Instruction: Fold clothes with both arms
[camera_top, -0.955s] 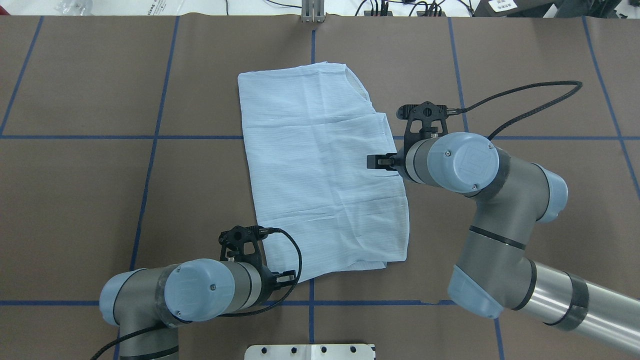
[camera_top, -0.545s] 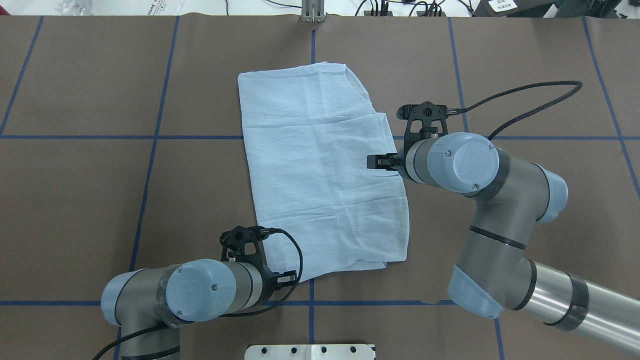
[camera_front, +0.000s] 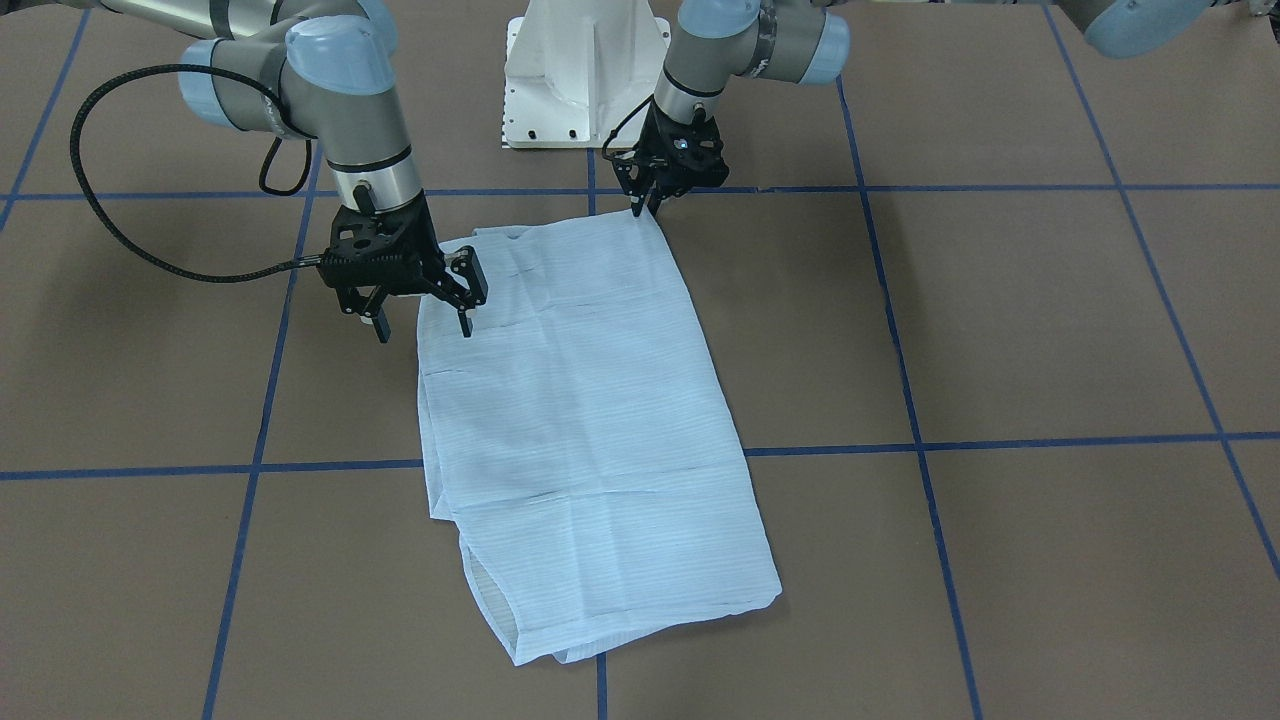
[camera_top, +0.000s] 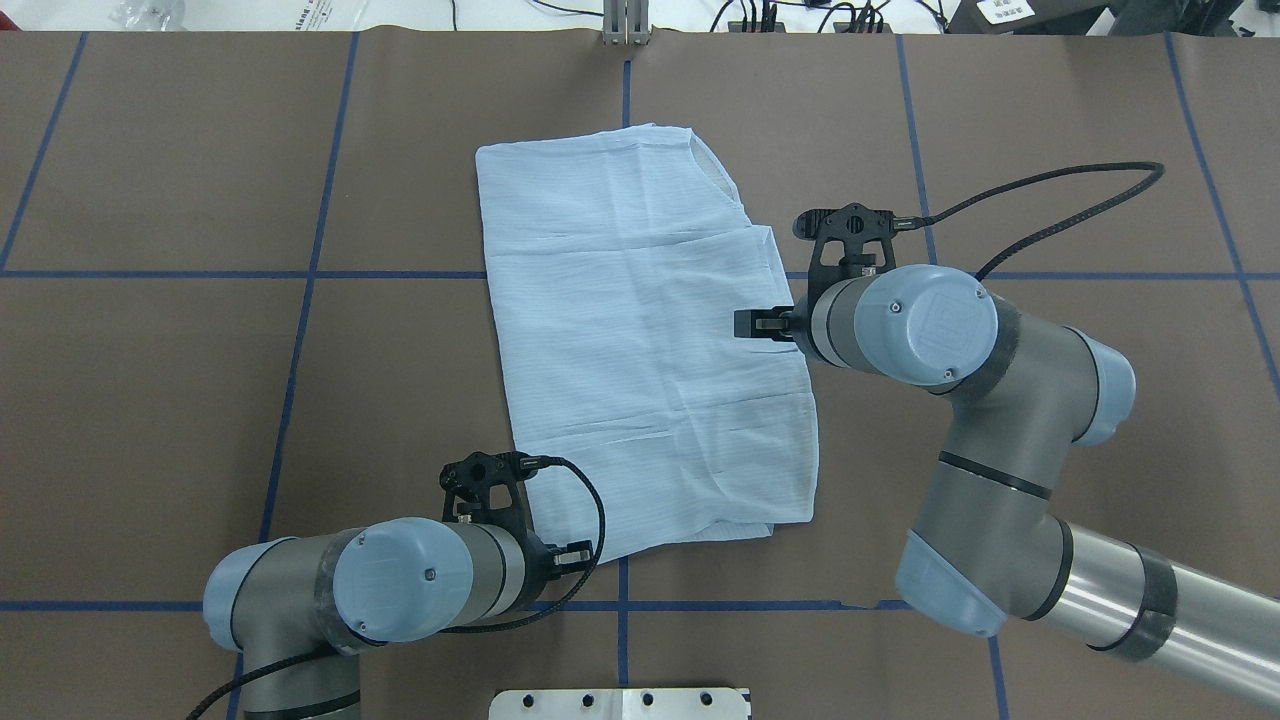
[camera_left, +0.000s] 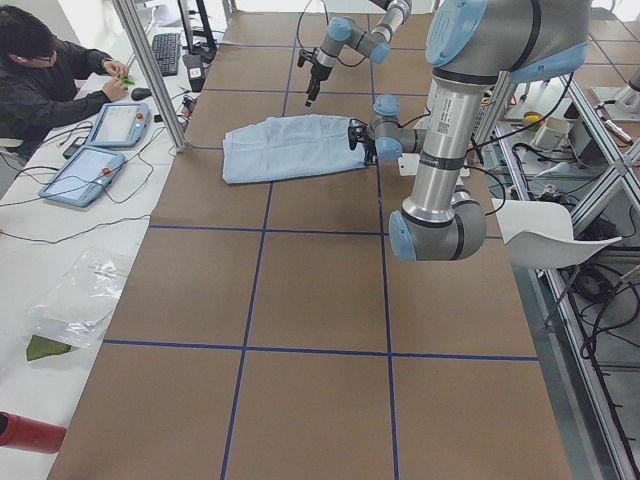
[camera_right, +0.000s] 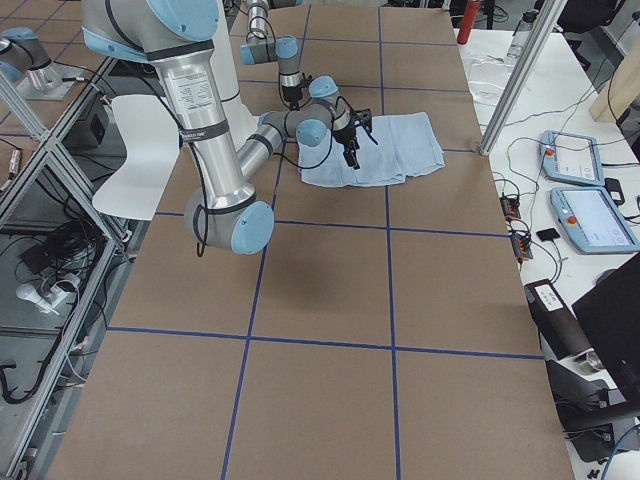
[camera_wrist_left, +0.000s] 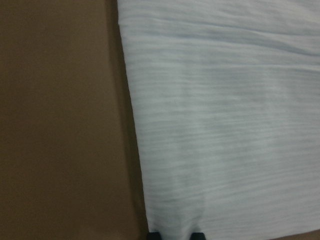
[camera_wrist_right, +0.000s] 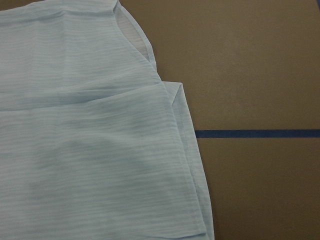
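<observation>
Shirt flat, L gripper vertical, pinching corner, R gripper tilted, spread

Count on the table: 1 light blue striped cloth shirt; 2 silver-grey jointed robot arms, left arm and right arm; 2 black two-finger grippers, left gripper and right gripper.

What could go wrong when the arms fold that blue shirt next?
1. The open right gripper straddles an edge of the shirt, where layers overlap; it might catch only the top layer.
2. The left gripper sits at the very corner; thin cloth could slip out and skew the fold.
</observation>
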